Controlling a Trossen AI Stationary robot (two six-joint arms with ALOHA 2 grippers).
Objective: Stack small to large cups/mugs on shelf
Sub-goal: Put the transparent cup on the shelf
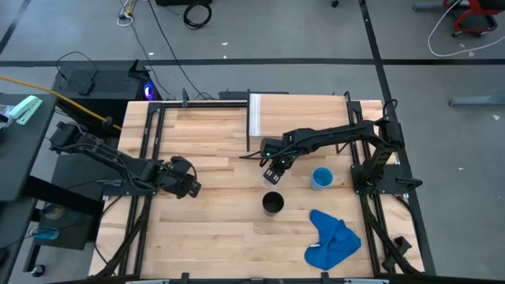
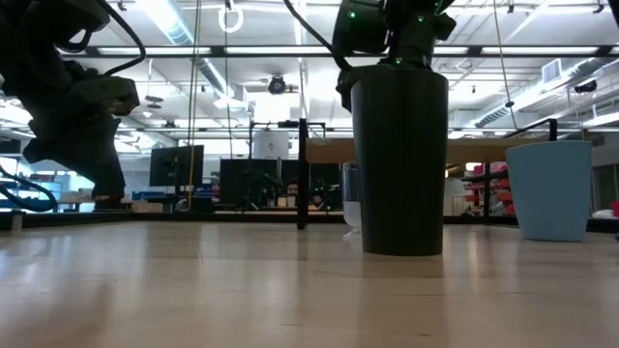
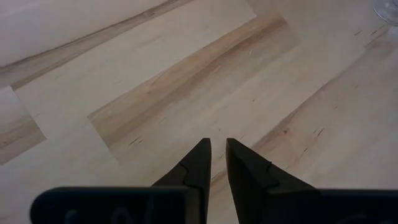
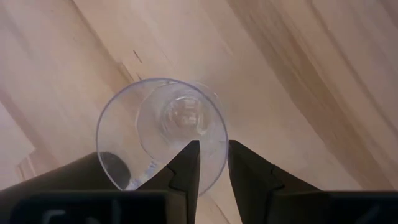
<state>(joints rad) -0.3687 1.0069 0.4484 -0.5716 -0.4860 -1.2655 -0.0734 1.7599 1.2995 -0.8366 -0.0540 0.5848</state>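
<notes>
The small clear cup [image 4: 161, 124] stands upright on its base on the tabletop, under my right gripper [image 4: 214, 152]; in the low view the clear cup [image 2: 349, 203] peeks out behind the black cup. The tall black cup [image 1: 272, 203] stands nearer the table's near edge, and the light-blue cup [image 1: 321, 177] stands to its right. The shelf [image 1: 308, 114], with its white end panel [image 1: 256, 114], stands at the far edge with nothing on it. My right gripper [image 1: 274, 167] is part open around the rim of the clear cup. My left gripper [image 3: 217, 149] is part open and hovers over bare wood on the left of the table. My right gripper is closing on the clear cup's rim [image 4: 222, 146], straddling the wall with one finger [image 4: 189, 158] inside the cup and the other [image 4: 245, 162] outside. The fingers come from above, pointing down. The cup is upright, and its base looks to be on the table.
A crumpled blue cloth [image 1: 331, 241] lies near the table's near right corner. The black cup [image 2: 398, 159] stands close to the low camera and hides much behind it. Black frame rails [image 1: 146, 150] run along the table's left and right sides. Bare wood lies between the two arms.
</notes>
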